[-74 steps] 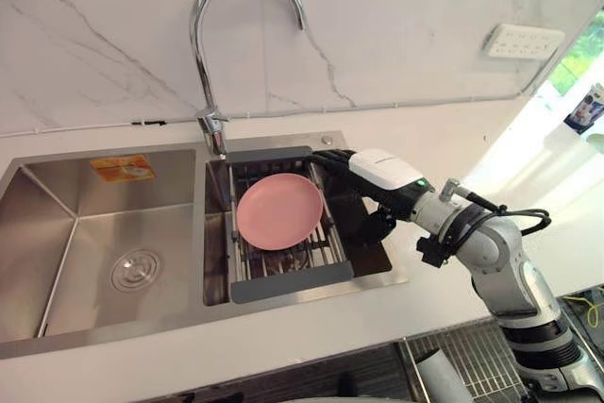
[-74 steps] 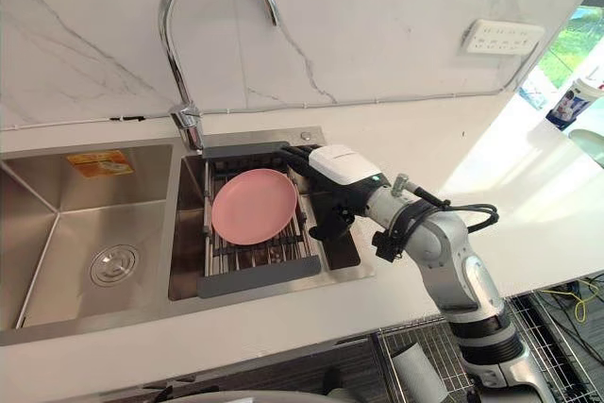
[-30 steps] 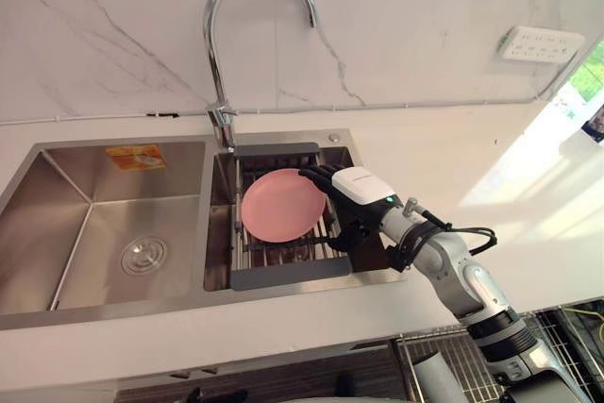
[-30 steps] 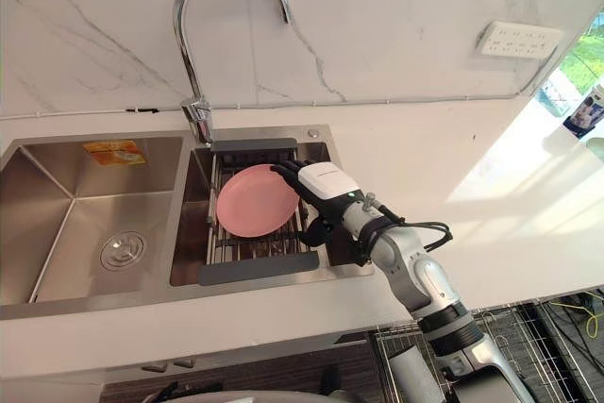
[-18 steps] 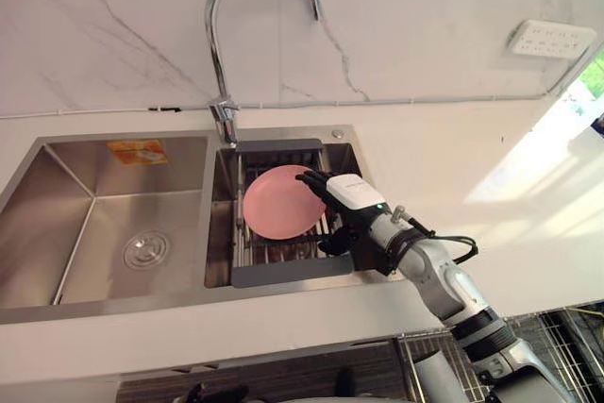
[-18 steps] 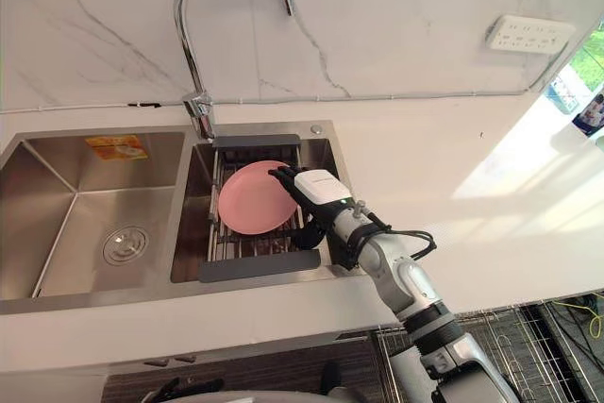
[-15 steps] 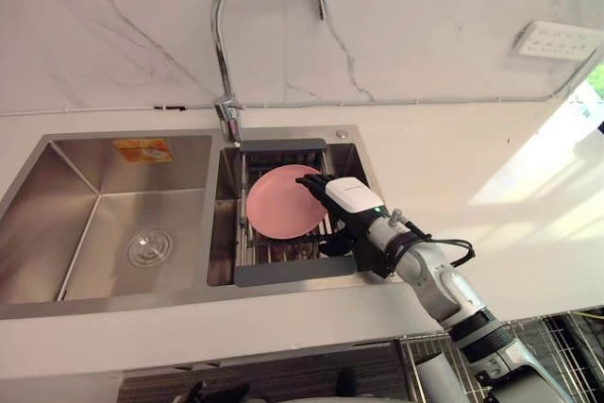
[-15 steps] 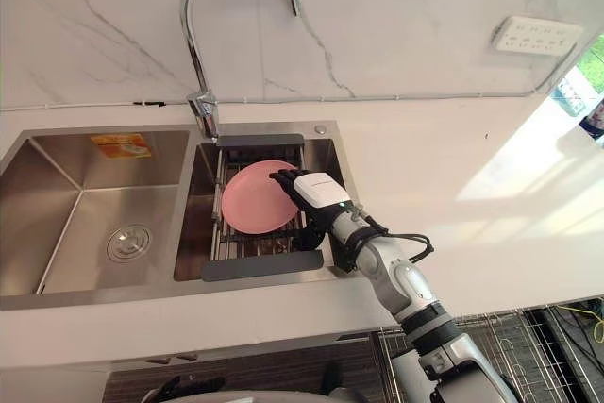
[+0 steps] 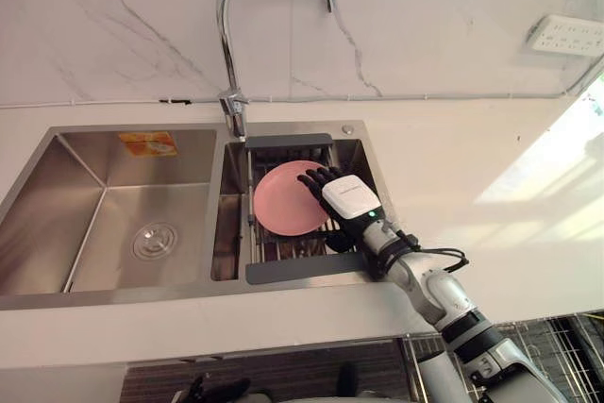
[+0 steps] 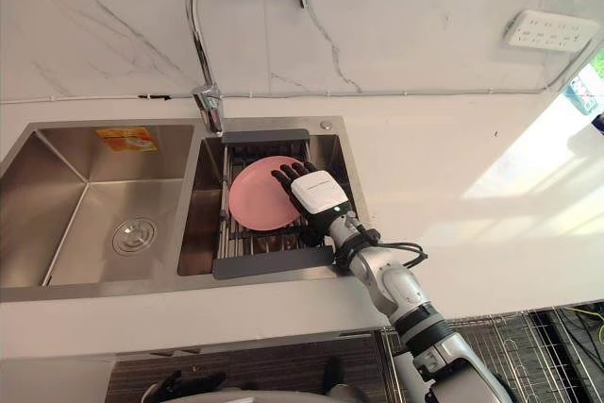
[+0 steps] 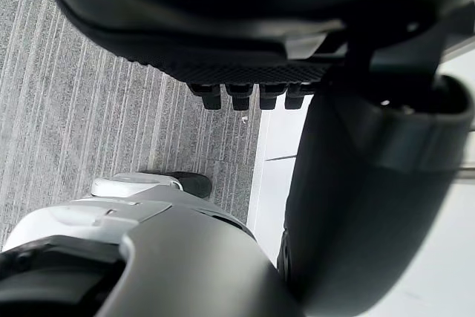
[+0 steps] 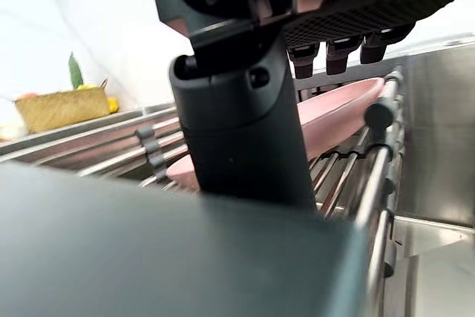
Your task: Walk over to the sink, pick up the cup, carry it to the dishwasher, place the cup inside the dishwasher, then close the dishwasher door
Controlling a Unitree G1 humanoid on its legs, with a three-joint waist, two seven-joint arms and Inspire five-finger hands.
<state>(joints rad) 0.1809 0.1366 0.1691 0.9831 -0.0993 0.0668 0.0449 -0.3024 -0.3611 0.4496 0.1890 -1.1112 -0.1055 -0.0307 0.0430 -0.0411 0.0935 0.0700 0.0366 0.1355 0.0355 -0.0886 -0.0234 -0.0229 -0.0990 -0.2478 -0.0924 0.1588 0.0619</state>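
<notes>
Over rack [image 9: 302,268], right hand [image 9: 347,197] shifted above pink plate [image 9: 281,212] edge.

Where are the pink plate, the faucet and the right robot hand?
pink plate [image 9: 281,200]: left eye view, bare centre.
faucet [image 9: 224,40]: left eye view, upright stem.
right robot hand [image 9: 351,197]: left eye view, white back cover.

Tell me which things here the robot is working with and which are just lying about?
Job: pink plate; the rack it rests on; right hand, open, reaching over the plate's edge.
Bystanders: tap; left sink basin; wall socket; left hand, hanging idle.
</notes>
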